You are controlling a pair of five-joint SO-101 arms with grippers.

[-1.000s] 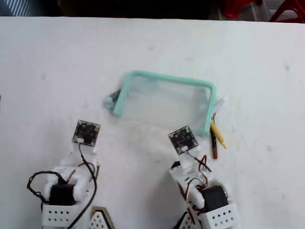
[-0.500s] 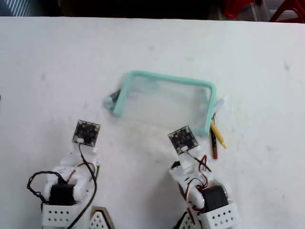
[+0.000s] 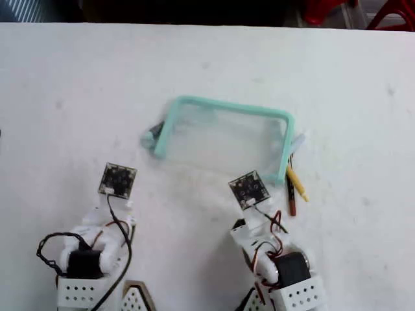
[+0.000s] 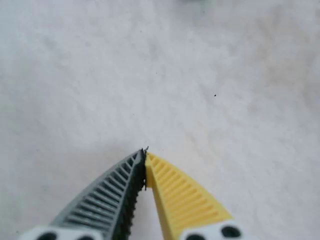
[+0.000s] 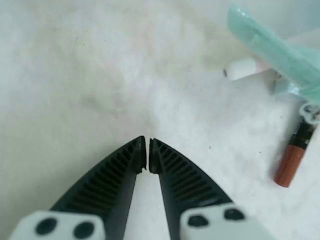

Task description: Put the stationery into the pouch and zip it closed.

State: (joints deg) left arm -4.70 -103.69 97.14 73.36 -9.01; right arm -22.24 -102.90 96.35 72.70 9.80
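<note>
A clear pouch with a mint-green edge (image 3: 224, 136) lies flat in the middle of the table. Its green corner (image 5: 272, 47) appears in the right wrist view. Several pens stick out by its right side: a yellow one (image 3: 296, 183), a brown one (image 3: 291, 194) (image 5: 293, 156) and a white tip (image 5: 242, 67). A dark item (image 3: 154, 131) pokes out at the pouch's left end. My left gripper (image 4: 145, 152) is shut with nothing in it, over bare table. My right gripper (image 5: 147, 145) is shut with nothing in it, a short way from the pens.
Both arms sit at the near edge, the left arm's wrist (image 3: 117, 179) and the right arm's wrist (image 3: 249, 189) just short of the pouch. The white table (image 3: 78, 84) stretches wide around them. Red chair legs (image 3: 337, 10) stand beyond the far edge.
</note>
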